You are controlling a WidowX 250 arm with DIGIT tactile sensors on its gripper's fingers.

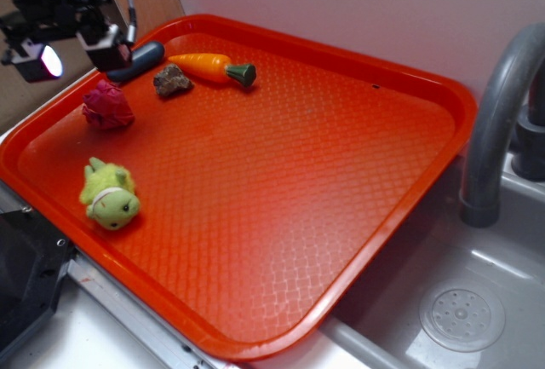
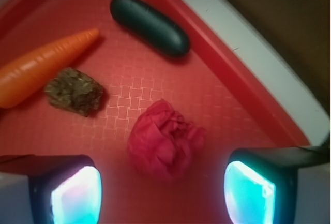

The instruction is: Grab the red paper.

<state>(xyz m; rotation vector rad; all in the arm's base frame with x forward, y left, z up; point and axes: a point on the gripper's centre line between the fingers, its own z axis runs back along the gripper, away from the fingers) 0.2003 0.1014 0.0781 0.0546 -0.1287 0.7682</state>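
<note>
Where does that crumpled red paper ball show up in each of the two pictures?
Exterior view: the red paper ball lies near the tray's left edge, up from the green plush toy.
Wrist view: it sits low in the middle, between the open pincer's two fingers.
Shared landmark: the brown rock beside the toy carrot.

An orange-red tray (image 1: 358, 207) carries everything. Toward its far left corner lie a dark capsule-shaped object (image 1: 140, 60), possibly plastic, a toy carrot (image 1: 211, 66), a brown rock (image 1: 172, 81) and the red paper (image 1: 107, 106). A green plush toy (image 1: 111, 196) rests near the left edge.
</note>
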